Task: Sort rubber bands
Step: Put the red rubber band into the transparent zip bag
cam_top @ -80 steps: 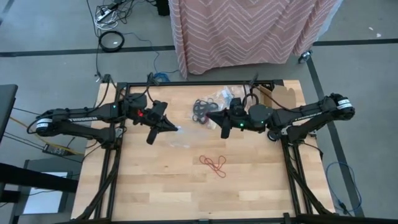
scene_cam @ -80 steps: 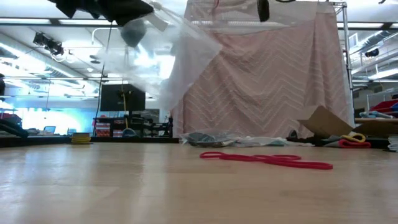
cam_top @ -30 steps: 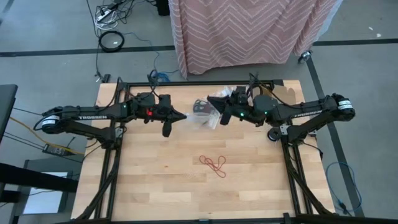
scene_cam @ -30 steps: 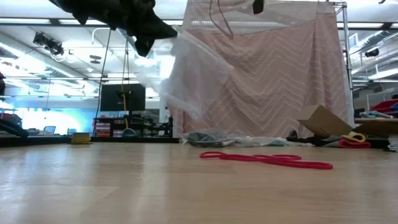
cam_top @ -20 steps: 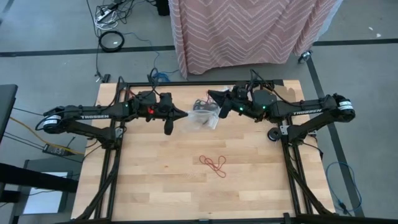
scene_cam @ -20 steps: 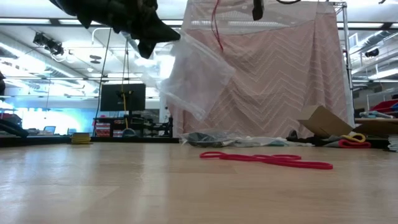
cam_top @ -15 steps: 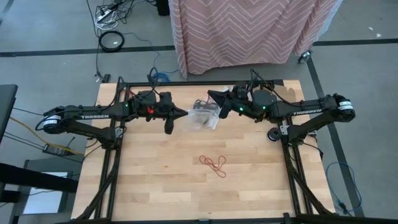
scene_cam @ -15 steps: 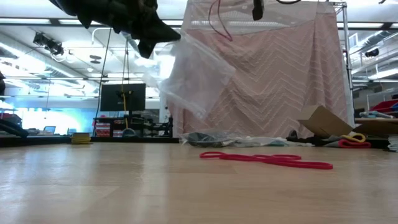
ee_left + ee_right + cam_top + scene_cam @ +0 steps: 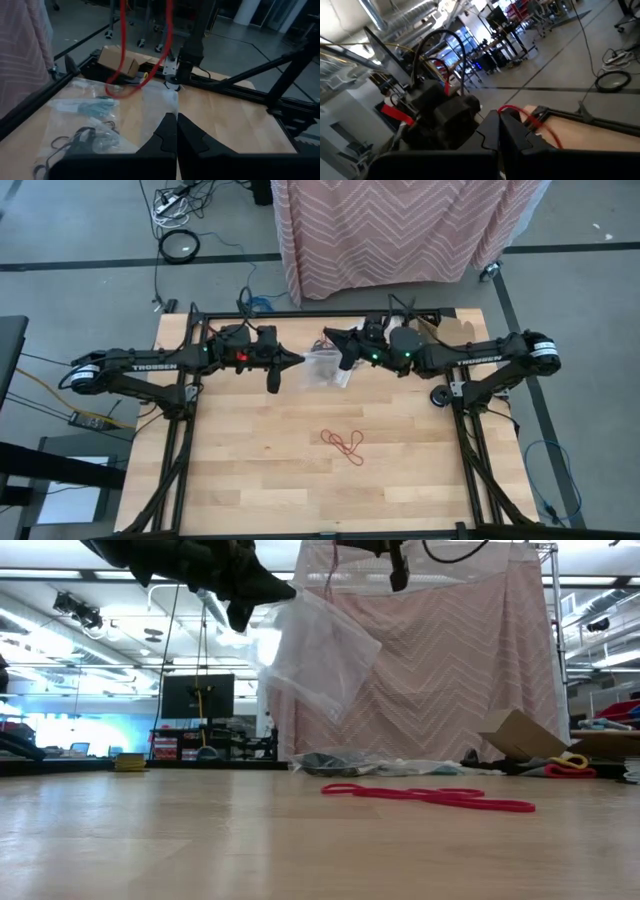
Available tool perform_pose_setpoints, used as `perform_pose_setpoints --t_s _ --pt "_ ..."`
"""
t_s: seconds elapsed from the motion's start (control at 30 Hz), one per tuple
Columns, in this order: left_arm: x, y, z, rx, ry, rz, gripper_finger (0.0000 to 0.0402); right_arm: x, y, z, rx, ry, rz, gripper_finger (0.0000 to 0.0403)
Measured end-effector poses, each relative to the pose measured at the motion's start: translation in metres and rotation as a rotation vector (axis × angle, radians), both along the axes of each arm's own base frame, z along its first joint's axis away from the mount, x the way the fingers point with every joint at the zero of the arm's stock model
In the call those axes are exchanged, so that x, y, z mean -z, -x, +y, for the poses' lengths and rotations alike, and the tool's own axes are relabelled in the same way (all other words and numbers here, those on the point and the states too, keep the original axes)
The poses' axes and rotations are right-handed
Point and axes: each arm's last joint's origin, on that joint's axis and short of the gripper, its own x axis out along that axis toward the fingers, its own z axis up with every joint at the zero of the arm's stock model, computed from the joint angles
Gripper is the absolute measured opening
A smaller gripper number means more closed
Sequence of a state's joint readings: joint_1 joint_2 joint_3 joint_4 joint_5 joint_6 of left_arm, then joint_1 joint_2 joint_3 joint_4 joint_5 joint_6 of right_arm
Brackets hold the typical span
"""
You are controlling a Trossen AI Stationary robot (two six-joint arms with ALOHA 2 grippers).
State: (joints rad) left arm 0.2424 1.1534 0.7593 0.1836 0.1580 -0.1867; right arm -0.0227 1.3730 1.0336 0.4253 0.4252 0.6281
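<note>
Bands: red rubber band [image 9: 121, 75] dangles from right gripper [image 9: 330, 339], fingers pinching it, at far centre above counter [image 9: 300, 470]. Left gripper [image 9: 297, 361] fingers pinching clear bag [image 9: 318, 650] aloft. More red bands [image 9: 343, 444] lie mid-counter. Light, floppy, stretchy; likely snags, best pinched on one strand.

Above the back half of the table [image 9: 250, 470], the left gripper [image 9: 296, 361] and the right gripper [image 9: 327, 338] face each other, with a plastic bag [image 9: 322, 367] hanging between them from the left one. A rubber band [image 9: 142, 45] dangles from the right gripper just beside the bag. More rubber bands [image 9: 343, 443] lie nearer the table's front, and other bags [image 9: 350, 762] lie along its back edge beside a cardboard box [image 9: 520, 735] at the back right corner.
</note>
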Motion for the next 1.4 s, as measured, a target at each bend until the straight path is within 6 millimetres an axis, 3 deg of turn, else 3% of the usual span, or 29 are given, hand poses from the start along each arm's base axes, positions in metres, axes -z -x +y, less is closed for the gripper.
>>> perform_pose_setpoints --t_s 0.27,0.47,0.7,1.4 --pt "0.002 0.0 0.0 -0.002 0.001 0.023 0.0 -0.002 -0.002 0.0 -0.009 0.011 -0.04 0.0" --pt "0.005 0.001 0.0 0.003 -0.01 0.051 0.0 -0.023 -0.003 0.001 -0.007 0.064 -0.078 0.0" --pt "0.005 0.001 0.0 0.004 -0.013 0.052 0.0 -0.044 -0.005 0.002 -0.018 0.115 0.008 0.0" --pt "0.0 0.0 0.0 -0.003 -0.019 0.006 0.0 -0.032 -0.006 0.003 -0.034 0.049 0.128 0.0"
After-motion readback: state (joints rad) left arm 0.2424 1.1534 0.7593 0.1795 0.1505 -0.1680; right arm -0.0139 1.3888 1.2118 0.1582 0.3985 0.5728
